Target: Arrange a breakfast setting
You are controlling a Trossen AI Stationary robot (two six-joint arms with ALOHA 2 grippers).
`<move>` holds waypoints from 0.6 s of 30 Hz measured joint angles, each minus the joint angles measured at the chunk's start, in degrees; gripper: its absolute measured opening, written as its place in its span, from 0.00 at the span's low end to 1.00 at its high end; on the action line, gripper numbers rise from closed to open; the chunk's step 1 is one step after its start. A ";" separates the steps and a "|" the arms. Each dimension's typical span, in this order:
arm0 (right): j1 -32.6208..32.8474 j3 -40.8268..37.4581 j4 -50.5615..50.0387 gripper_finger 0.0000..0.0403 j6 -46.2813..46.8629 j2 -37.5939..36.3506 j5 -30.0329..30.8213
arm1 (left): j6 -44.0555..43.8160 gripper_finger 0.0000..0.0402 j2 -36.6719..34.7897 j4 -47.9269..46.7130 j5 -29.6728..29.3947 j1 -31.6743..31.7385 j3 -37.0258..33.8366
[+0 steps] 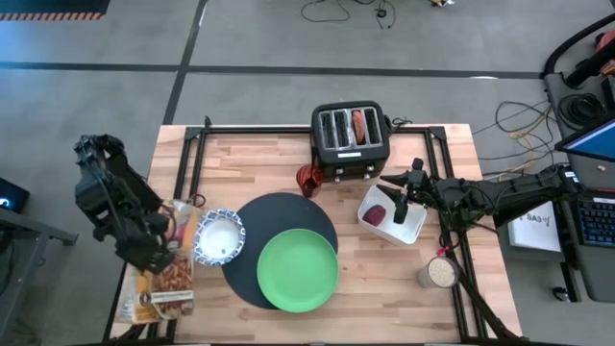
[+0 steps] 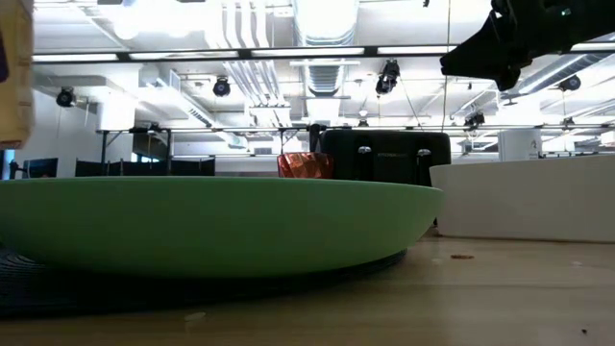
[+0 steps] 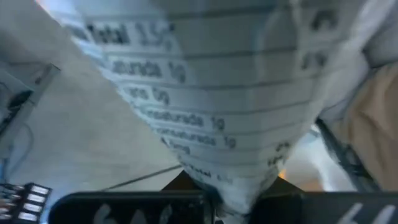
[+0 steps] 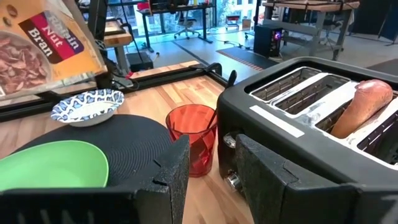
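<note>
The cereal bag reads "Nut Bran"; its nutrition panel shows "Total".

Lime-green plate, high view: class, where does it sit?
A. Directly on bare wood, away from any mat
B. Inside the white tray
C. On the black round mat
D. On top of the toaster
C: in the high view the lime-green plate lies on the lower right part of the black round mat, overlapping its edge, apart from the toaster and the white tray.
</note>
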 joint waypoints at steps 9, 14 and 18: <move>0.00 0.00 0.02 0.30 -0.13 0.00 0.09 | 6.44 0.00 1.44 1.96 -1.75 0.89 -0.45; 0.00 0.00 0.02 0.30 -0.64 0.01 0.11 | 3.33 0.00 2.22 1.94 3.21 1.08 -0.65; 0.00 0.00 0.04 0.30 -0.65 0.00 0.13 | 8.60 0.00 2.33 4.94 0.03 1.99 -0.36</move>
